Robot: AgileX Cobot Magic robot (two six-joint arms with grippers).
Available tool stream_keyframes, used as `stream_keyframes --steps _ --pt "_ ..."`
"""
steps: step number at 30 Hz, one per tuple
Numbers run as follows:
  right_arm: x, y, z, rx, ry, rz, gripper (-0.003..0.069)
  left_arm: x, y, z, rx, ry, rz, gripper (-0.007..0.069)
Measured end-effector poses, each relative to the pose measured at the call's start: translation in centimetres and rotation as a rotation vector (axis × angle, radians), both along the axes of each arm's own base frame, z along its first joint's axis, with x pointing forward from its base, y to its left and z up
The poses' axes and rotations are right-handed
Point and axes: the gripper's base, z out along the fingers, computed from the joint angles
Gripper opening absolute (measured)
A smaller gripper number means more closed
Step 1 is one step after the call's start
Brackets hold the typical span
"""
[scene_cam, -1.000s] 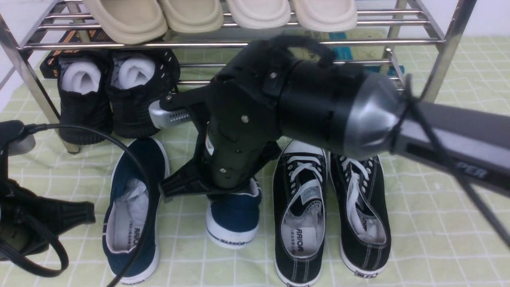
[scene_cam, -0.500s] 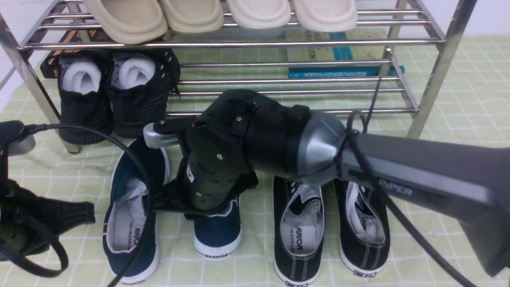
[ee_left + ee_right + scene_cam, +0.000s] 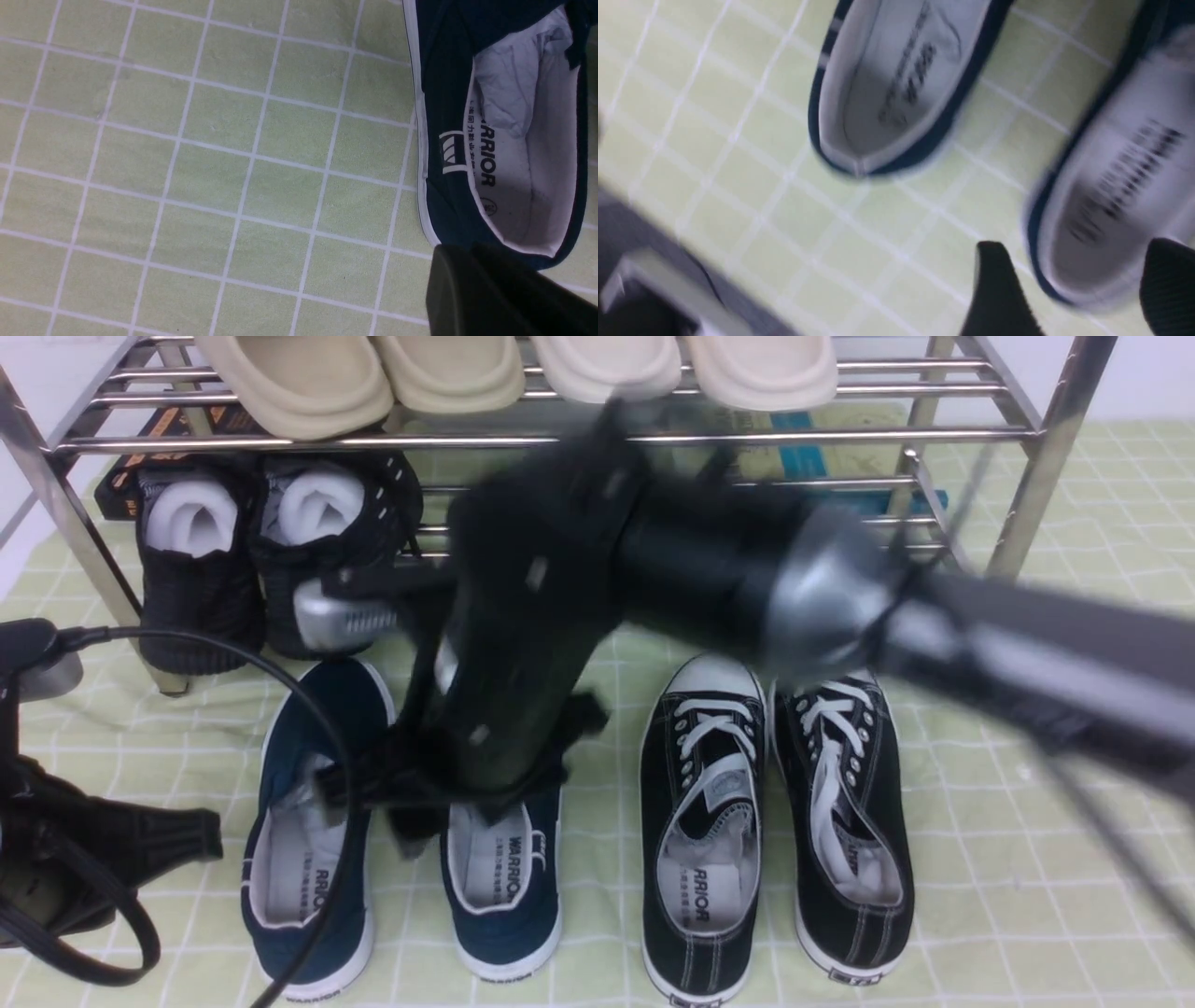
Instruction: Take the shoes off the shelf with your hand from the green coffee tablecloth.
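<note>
Both navy shoes point(image 3: 313, 840) point(image 3: 504, 887) lie flat, side by side, on the green coffee tablecloth point(image 3: 1027, 859), in front of the chrome shelf point(image 3: 560, 437). My right gripper point(image 3: 420, 807), blurred by motion, hangs open just above the second shoe. In the right wrist view its fingers point(image 3: 999, 289) stand wide apart on either side of one shoe's heel point(image 3: 1111, 200) without touching it; the other shoe point(image 3: 896, 88) lies beside it. My left gripper point(image 3: 201, 835) rests low at the left, shut and empty. In the left wrist view the left gripper point(image 3: 460, 254) sits by the first shoe's heel point(image 3: 448, 196).
A pair of black lace-up sneakers point(image 3: 700, 840) stands on the cloth right of the navy pair. Black knit shoes point(image 3: 196, 569) occupy the shelf's lower tier at the left, and beige slippers point(image 3: 299, 378) line the top tier. A black cable point(image 3: 308, 709) loops over the first navy shoe.
The right gripper carried the second navy shoe down, tilted toe-low, and set it flat on the cloth. Its jaws have now opened and the gripper has lifted off. The left arm stayed still.
</note>
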Motion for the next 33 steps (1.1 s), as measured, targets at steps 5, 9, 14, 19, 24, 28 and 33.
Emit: stream_keyframes --steps 5,9,14,19,24,28,33 --pt "0.0 -3.4 7.3 0.078 -0.165 0.114 0.0358 0.0 0.0 0.0 -0.002 0.002 0.001 0.0054" --pt "-1.1 -7.0 12.3 0.115 -0.307 0.136 0.0227 0.0 -0.1 0.0 -0.011 0.005 0.002 0.0054" --pt "-3.5 -13.3 18.0 0.125 -0.496 0.083 0.0032 -0.1 -0.1 0.0 -0.018 0.008 0.003 0.0054" --pt "-7.3 -18.8 20.4 0.112 -0.596 0.039 -0.0015 -0.1 -0.1 -0.1 -0.021 0.009 0.004 0.0055" --pt "-12.5 -24.4 19.4 0.111 -0.607 0.018 -0.0015 -0.1 -0.1 -0.1 -0.02 0.009 0.004 0.0064" --pt "-15.0 -27.1 16.4 0.121 -0.589 -0.006 -0.0015 -0.1 -0.1 -0.1 -0.02 0.009 0.004 0.0066" --pt "-17.4 -29.5 10.0 0.271 -0.724 -0.034 -0.0011 -0.1 -0.1 -0.1 -0.019 0.009 0.004 0.0071"
